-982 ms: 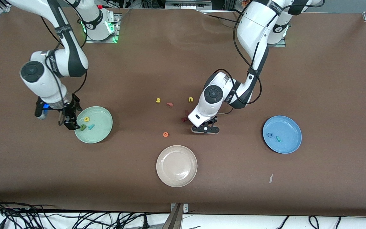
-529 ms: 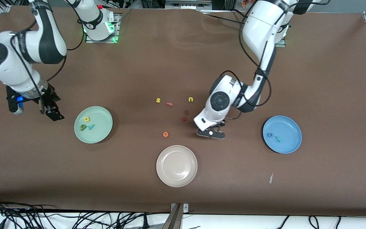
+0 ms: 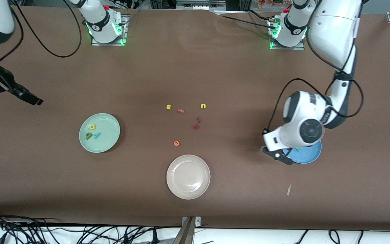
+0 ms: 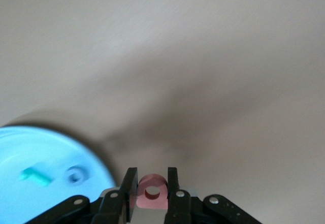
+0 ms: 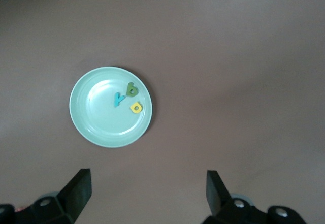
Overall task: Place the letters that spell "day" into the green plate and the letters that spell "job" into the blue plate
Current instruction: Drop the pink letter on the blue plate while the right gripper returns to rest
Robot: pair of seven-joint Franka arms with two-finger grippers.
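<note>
Over the rim of the blue plate (image 3: pixel 307 157), the left gripper (image 4: pixel 152 191) pinched the salmon-red letter (image 4: pixel 152 192). Farther back, the green plate (image 3: pixel 108 144) held three letters (image 3: pixel 92 132), and the right gripper (image 5: pixel 147 188) hung spread wide, high above the table's right-arm end.

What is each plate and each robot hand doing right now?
green plate: holds three letters, yellow, dark green, teal.
blue plate: holds a blue ring and a teal letter.
beige plate: nothing in it.
left gripper: shut on salmon letter, beside the blue plate's rim.
right gripper: open, up high.
</note>
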